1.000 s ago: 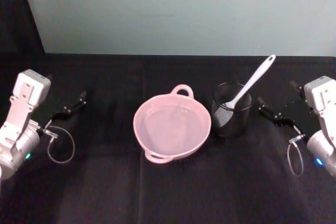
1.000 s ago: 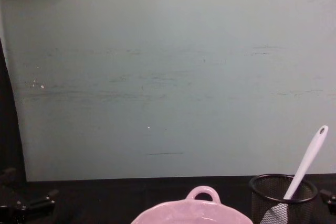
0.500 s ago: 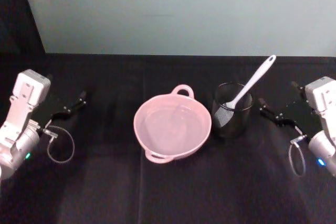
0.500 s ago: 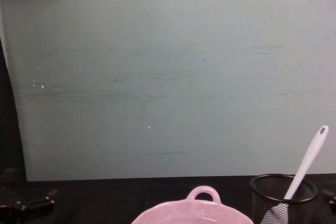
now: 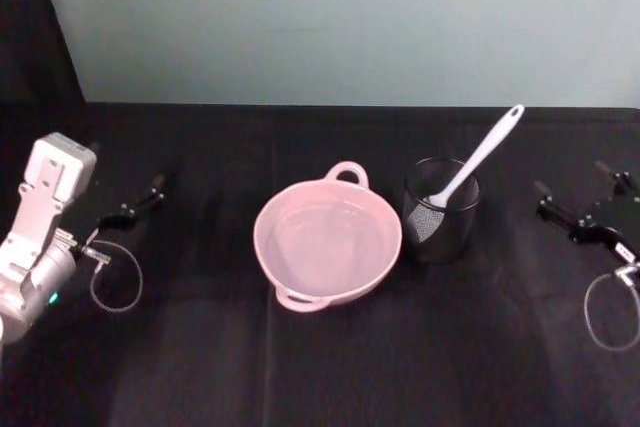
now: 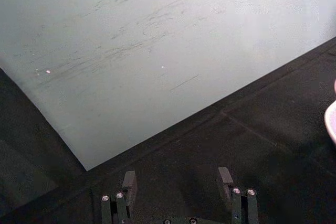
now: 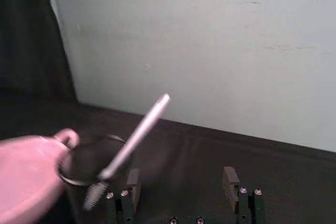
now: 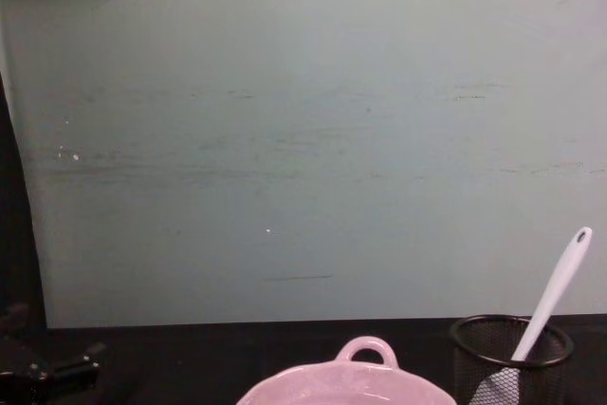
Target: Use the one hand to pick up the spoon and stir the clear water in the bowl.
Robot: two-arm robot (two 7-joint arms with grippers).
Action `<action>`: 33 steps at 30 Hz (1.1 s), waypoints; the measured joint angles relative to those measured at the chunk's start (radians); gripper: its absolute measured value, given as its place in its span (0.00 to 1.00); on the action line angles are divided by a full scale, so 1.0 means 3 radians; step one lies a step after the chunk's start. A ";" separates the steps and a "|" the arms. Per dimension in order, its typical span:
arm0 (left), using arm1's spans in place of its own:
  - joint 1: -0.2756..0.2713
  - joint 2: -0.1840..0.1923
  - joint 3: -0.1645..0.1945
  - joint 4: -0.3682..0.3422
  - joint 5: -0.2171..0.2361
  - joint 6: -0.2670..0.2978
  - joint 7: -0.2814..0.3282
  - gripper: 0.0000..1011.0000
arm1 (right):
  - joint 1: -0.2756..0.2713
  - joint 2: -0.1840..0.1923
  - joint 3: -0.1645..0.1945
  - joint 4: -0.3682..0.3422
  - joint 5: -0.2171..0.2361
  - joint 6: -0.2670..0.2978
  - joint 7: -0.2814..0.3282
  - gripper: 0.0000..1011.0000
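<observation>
The right tool point(image 5: 570, 179) is seen to have been drawn back towards the right edge of the table point(image 5: 300, 367) since half a second ago, its jaws spread apart with nothing held. More room is thus left between it and the spoon point(image 5: 478, 156), which stands untouched, leaning in the black mesh cup point(image 5: 440, 237) just beside the bowl point(image 5: 258, 237) (the water in it can barely be made out). The left tool point(image 6: 176, 179) is parked well left of the bowl, jaws likewise parted, and the pickup is judged not yet begun, the retreat perhaps being a repositioning before the reach.
</observation>
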 joint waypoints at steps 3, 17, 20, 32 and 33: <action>0.0000 0.0000 0.0000 0.0000 0.0000 0.0000 0.0000 1.00 | -0.0030 -0.0034 0.0114 -0.0061 0.0318 0.0100 0.0205 0.99; 0.0000 0.0000 0.0000 0.0000 0.0000 0.0000 0.0000 1.00 | 0.0535 -0.0392 0.0137 0.0249 0.1315 0.1080 0.0530 0.99; 0.0000 0.0000 0.0000 0.0000 0.0000 0.0000 0.0000 1.00 | 0.0637 -0.0433 0.0099 0.0346 0.1384 0.1152 0.0535 0.99; 0.0000 0.0000 0.0000 0.0000 0.0000 0.0000 0.0000 1.00 | 0.1023 -0.0569 -0.0129 0.0770 0.1477 0.1216 0.0610 0.99; 0.0000 0.0000 0.0000 0.0000 0.0000 0.0000 0.0000 1.00 | 0.1047 -0.0577 -0.0151 0.0803 0.1477 0.1204 0.0610 0.99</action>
